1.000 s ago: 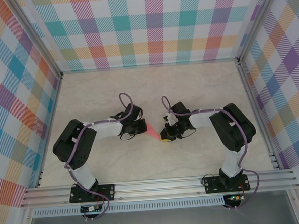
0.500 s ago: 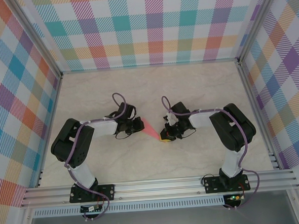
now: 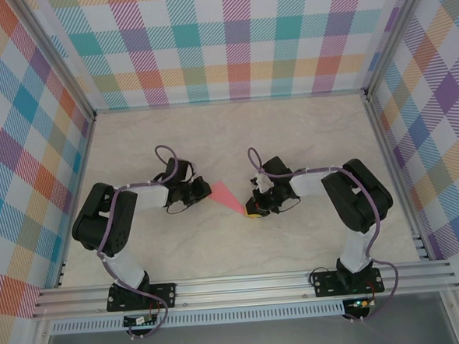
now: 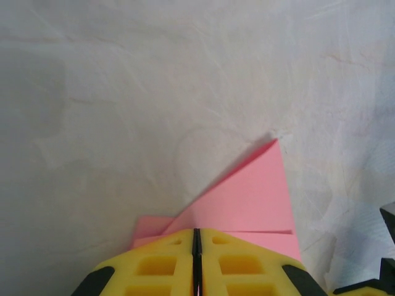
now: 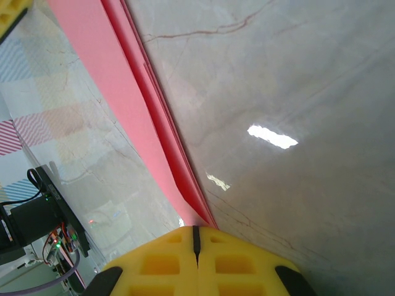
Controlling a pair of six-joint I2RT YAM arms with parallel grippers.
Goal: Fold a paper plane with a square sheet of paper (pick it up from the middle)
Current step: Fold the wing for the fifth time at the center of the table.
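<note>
Okay, paper plane (image 3: 225,197) sits near the middle of the table (image 3: 235,140), a slim pink wedge running from 10 o'clock to 4 o'clock in the top view. Left gripper (image 3: 203,191) is at the wide 10 o'clock end, jaws pressed together on the paper. In the left wrist view the yellow fingers (image 4: 154,262) are clamped, with a pink triangular flap poking out toward 1 o'clock. Right gripper (image 3: 254,210) is at the pointed 4 o'clock end, pinching the paper. In the right wrist view, layered pink edges run off toward 11 o'clock from between the pads.

Likely reason for the two-end contact: the right gripper holds the point still while the shut left fingers slide toward the wide end, pressing the fold flat. The paper rests on the table. Judged risk: pressing harder could tear the thin paper or slip it out of the right grip.
</note>
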